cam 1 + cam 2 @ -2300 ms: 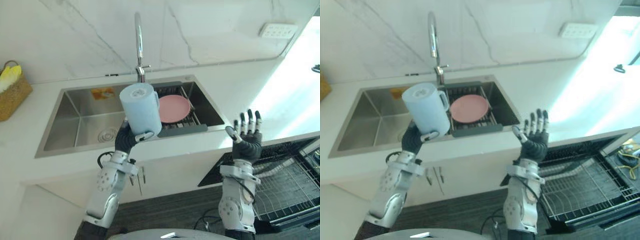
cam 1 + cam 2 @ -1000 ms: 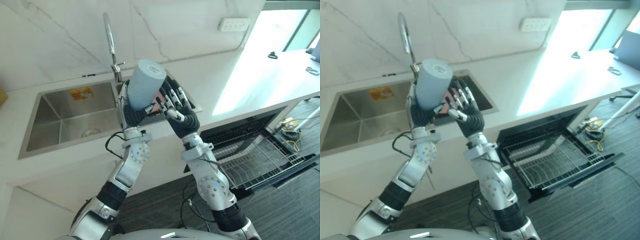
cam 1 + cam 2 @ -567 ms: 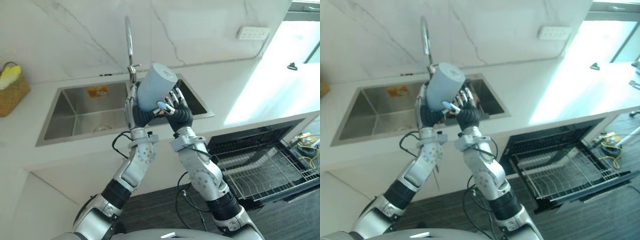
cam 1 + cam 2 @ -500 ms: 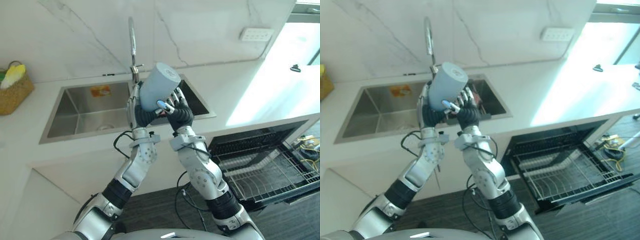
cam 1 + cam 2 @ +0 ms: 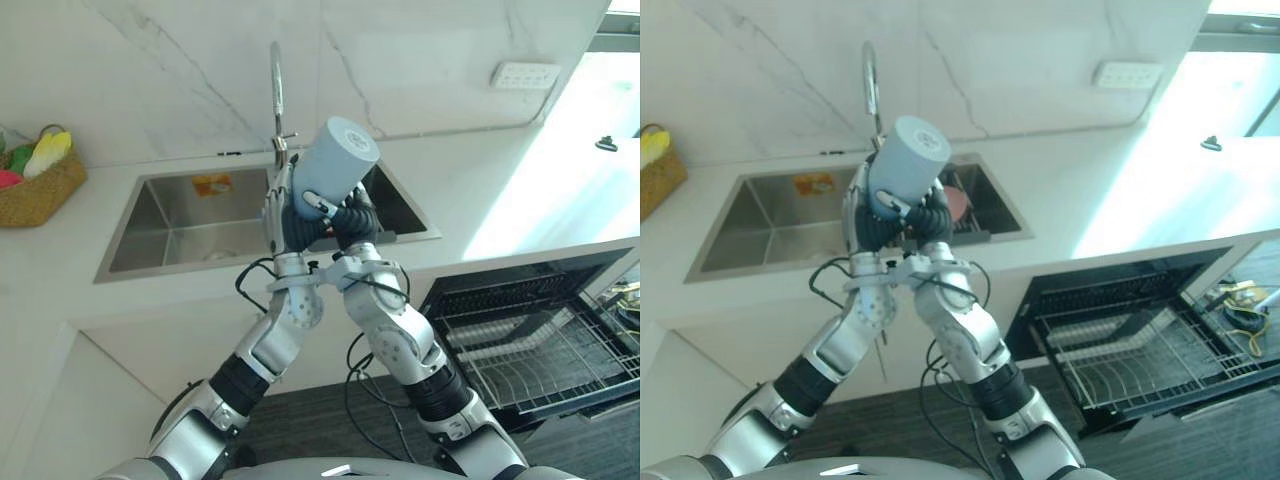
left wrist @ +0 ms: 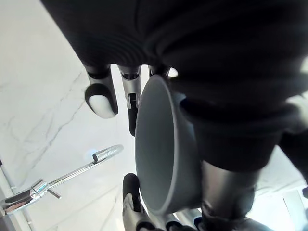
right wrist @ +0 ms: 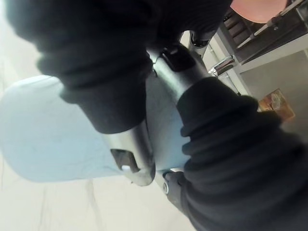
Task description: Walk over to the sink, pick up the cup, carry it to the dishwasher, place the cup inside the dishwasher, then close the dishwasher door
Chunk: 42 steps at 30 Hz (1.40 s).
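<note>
The open dishwasher (image 5: 520, 345) sits low at 4 o'clock. In the middle, the left hand (image 5: 280, 218) and right hand (image 5: 355, 222) both wrap round the light blue cup (image 5: 336, 168), which tips toward 1 o'clock. Behind are the sink (image 5: 180, 215) and, at 12 o'clock, the tap (image 5: 276, 80).

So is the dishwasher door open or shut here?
Open: the dishwasher door lies folded down, the wire rack pulled out over it. The cup is held by the left hand and right hand.
</note>
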Motion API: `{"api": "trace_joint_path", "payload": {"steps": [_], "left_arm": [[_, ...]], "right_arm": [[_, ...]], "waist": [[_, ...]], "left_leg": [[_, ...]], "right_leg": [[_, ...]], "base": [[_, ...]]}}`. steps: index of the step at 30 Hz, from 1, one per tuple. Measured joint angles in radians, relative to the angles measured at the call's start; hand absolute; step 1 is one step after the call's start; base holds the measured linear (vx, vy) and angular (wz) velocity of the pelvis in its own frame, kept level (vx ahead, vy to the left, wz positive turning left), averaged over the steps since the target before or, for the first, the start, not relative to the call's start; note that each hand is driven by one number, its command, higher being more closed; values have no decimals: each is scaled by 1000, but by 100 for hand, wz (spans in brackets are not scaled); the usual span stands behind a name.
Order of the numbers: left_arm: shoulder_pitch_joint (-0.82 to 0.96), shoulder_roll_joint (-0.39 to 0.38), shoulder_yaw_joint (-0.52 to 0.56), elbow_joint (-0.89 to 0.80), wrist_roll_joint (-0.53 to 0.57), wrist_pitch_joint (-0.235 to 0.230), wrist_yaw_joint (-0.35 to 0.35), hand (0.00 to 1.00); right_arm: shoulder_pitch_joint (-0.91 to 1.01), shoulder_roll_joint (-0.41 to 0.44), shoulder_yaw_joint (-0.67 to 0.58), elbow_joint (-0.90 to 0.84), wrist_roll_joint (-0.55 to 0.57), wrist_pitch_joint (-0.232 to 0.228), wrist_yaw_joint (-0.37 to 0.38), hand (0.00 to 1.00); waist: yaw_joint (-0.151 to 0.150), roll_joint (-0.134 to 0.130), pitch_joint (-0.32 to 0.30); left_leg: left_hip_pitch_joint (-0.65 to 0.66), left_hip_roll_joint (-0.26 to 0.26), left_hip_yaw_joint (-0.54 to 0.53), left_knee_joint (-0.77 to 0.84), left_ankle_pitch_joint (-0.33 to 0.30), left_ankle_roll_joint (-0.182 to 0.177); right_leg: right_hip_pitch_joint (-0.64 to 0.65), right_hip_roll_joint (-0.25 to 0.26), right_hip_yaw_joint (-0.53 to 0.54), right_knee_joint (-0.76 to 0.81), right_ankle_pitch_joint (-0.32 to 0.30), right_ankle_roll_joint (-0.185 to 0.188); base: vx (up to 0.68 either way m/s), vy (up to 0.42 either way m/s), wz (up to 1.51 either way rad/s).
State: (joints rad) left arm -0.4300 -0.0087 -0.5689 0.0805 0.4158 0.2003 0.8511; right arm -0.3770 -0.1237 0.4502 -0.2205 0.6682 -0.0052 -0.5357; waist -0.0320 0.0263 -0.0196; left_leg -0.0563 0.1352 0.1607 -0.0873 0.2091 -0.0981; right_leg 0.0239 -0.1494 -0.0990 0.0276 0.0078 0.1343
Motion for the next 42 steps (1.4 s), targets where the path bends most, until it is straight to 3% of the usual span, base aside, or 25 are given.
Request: {"api": "trace_joint_path", "payload": {"steps": [4,9,10,14,16,17,19,20,22,24,26,27,32,35,37,40,42], "left_arm": [[-11,0,-1,0,0,0,16,100],[-25,0,-12,0,1,-3,25,100],[-30,1,-15,0,1,-4,26,0],[-30,7,-31,1,-3,-37,50,0],[-26,10,-22,-26,-36,-90,72,0],[-19,20,-10,-56,-48,-100,60,0],[46,101,42,-270,-124,-137,-72,0],[63,131,65,-323,-155,-145,-105,0],[112,219,185,-454,-301,-173,-181,0],[165,311,356,-552,-494,-206,-248,0],[183,339,419,-584,-563,-230,-273,0],[185,352,450,-603,-623,-250,-300,0],[217,353,495,-597,-788,-312,-387,0],[300,268,340,-524,-853,-356,-456,0],[311,184,43,-321,-863,-349,-495,0],[280,60,-252,-65,-863,-324,-544,0],[246,19,-340,11,-874,-321,-603,0]], "right_arm": [[-15,0,12,2,-10,-19,-21,100],[-15,17,21,12,-18,-95,-59,100],[-15,22,23,19,-16,-116,-60,100],[-40,55,37,46,-3,-202,-89,100],[-75,84,34,46,3,-272,-124,100],[-90,87,34,45,4,-285,-128,100],[-150,108,19,11,3,-324,-136,100],[-156,114,9,-8,3,-330,-144,100],[-162,123,-16,-47,1,-365,-156,100],[-154,124,-51,-49,-5,-396,-174,100],[-139,125,-73,-50,-7,-416,-175,100],[-120,127,-105,-50,-7,-434,-181,100],[-91,141,-252,-55,-7,-482,-197,100],[-39,121,-316,-93,-4,-525,-193,100],[-1,95,-347,-126,-3,-541,-186,100],[62,43,-390,-165,-11,-522,-180,100],[114,-3,-468,-161,-39,-486,-178,100]], "waist": [[1,1,-1],[7,10,-7],[8,12,-8],[10,24,-13],[13,29,-13],[14,32,-13],[17,48,-13],[19,53,-14],[29,68,-16],[45,70,-13],[60,65,-13],[63,70,-14],[50,50,-6],[40,46,5],[7,42,13],[-49,24,36],[-61,12,44]], "left_leg": [[0,0,0,0,0,0],[1,0,-1,0,0,0],[2,0,-2,0,0,0],[3,0,-12,0,0,0],[2,1,-25,0,-1,2],[2,2,-27,0,-1,1],[-1,0,-47,0,-1,1],[-5,-1,-55,0,-1,1],[-15,-1,-68,0,-2,0],[-15,-10,-72,0,-33,-28],[-13,-17,-62,1,-38,-27],[-12,-16,-57,0,-6,-11],[-4,-27,-36,0,-6,2],[35,-25,2,0,-9,11],[44,-20,34,0,-24,3],[61,-19,84,0,-34,6],[78,-18,113,0,-42,7]], "right_leg": [[3,0,0,-4,2,2],[4,0,0,-4,4,5],[6,0,0,-4,4,5],[12,1,-9,-4,3,7],[18,4,-21,-4,1,9],[20,5,-23,-6,2,8],[34,6,-42,-14,2,7],[37,6,-52,-15,1,7],[39,8,-71,-15,-4,5],[47,-2,-82,-25,-6,1],[51,-11,-80,-40,-3,1],[54,-8,-76,-41,-2,2],[47,-20,-56,-32,-2,2],[44,-21,-6,-8,-8,12],[20,-19,34,9,-22,20],[-5,-18,93,19,-22,21],[-12,-18,129,26,-22,22]], "base": [[0,0,0],[0,0,0],[0,0,0],[-31,-18,6],[-32,-24,12],[-27,-27,9],[-15,-29,21],[-11,-30,33],[-10,-26,29],[0,-12,16],[15,2,-5],[28,1,-9],[36,13,-11],[28,-14,-41],[-26,-11,-46],[-28,-3,-52],[0,-4,-49]]}}
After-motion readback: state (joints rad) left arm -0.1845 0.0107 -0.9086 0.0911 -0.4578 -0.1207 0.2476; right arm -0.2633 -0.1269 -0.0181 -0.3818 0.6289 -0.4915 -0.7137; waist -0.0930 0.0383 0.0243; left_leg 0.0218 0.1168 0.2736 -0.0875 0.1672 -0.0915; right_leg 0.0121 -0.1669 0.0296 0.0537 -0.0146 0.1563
